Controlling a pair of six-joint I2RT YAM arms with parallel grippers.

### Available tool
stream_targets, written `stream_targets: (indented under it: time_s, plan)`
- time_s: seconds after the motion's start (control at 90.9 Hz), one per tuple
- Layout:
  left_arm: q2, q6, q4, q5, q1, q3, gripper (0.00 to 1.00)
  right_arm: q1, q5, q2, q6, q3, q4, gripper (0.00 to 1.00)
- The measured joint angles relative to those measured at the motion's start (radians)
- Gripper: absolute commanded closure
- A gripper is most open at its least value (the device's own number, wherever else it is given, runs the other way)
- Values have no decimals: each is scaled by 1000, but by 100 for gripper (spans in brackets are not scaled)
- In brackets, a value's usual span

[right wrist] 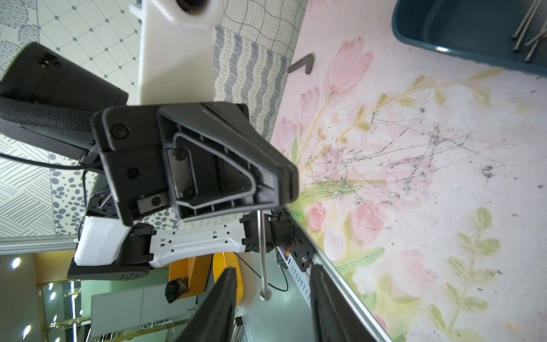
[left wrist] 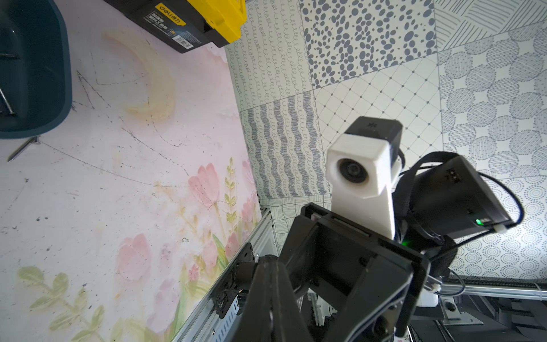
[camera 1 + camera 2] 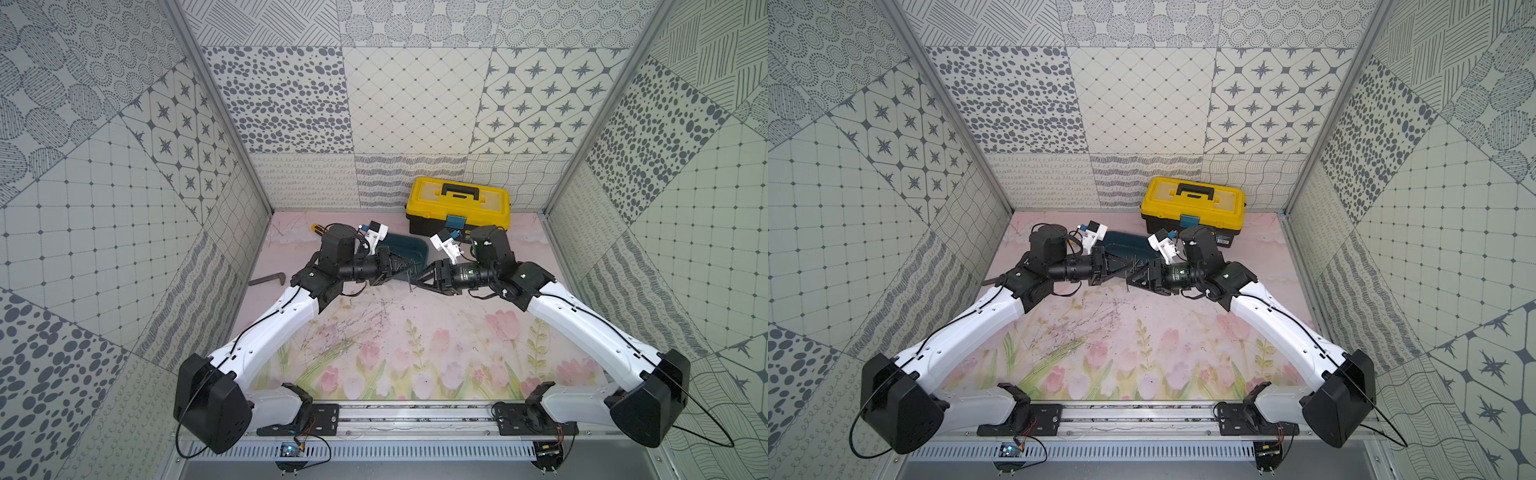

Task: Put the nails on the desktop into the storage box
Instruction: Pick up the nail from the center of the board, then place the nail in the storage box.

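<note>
**A:** How was the nail (image 1: pixel 261 245) held?

**B:** It was pinched at 1 end between the closed tips of the left gripper (image 1: pixel 288 186), with the head end free. The grip was taken at the very tips, probably because so thin a shank offers nothing else.

**A:** And the right gripper (image 1: pixel 273 268)?

**B:** Its jaws were parted on either side of the shank, and nothing was gripped by them. No contact with the nail could be made out. A handover between the 2 arms was judged to be in hand.

**A:** Why would the nail be passed across?

**B:** The storage box (image 3: pixel 415 249) was seen just beyond the grippers, on the left arm's side, in front of the yellow toolbox (image 3: pixel 457 199). A shorter reach was likely gained that way.

**A:** Where were the other nails?

**B:** Several nails (image 1: pixel 529 26) were seen inside the box. 1 stray nail (image 2: pixel 22 149) lay on the desktop (image 1: pixel 444 237), just beside the box wall.
</note>
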Motion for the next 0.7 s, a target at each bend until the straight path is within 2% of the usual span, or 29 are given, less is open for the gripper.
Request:
stream_targets:
  time_s: [0.165, 0.308, 0.704]
  plan:
    - [119, 73, -124, -8, 15, 152, 100, -35, 31, -31, -34, -8, -34, 54]
    - [259, 156, -269, -38, 34, 332, 100, -36, 74, -34, -115, 7, -116, 54]
    - [719, 401, -690, -274, 55, 914, 100, -36, 230, -43, -323, 77, -327, 54]
